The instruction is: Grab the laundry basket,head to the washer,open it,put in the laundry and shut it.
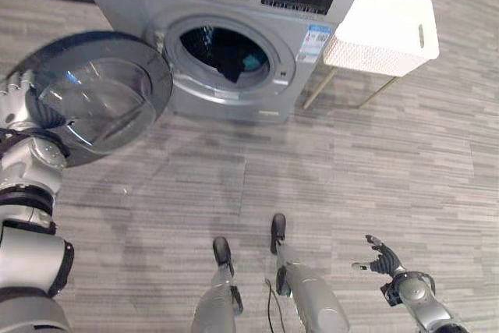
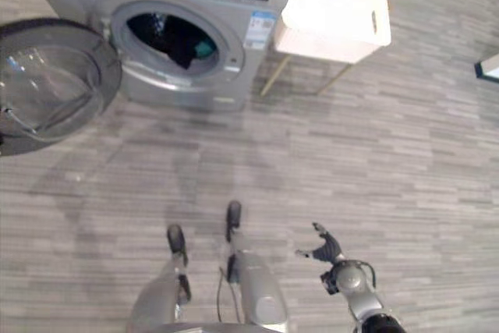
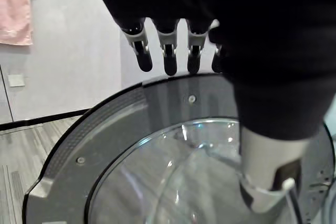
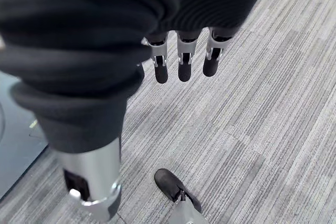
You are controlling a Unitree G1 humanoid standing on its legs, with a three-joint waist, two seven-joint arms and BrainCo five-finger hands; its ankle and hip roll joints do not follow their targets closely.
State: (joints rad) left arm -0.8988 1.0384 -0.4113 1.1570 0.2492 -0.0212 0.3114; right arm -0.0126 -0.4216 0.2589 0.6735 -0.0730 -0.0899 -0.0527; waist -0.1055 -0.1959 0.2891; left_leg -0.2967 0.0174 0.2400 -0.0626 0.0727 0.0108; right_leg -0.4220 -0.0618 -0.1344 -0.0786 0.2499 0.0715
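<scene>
Grey plank flooring spreads before us. At 12 o'clock the washer stands with its door swung wide, dark laundry inside; the white laundry basket sits at 1 o'clock. Our left hand hovers over the door with fingers straight; our right hand hangs spread, empty.

The silver front-loading washer stands with its round glass door swung wide open to the left. Dark laundry, with what looks like a teal piece, lies in the drum. The white laundry basket sits on a stand just right of the washer.
</scene>
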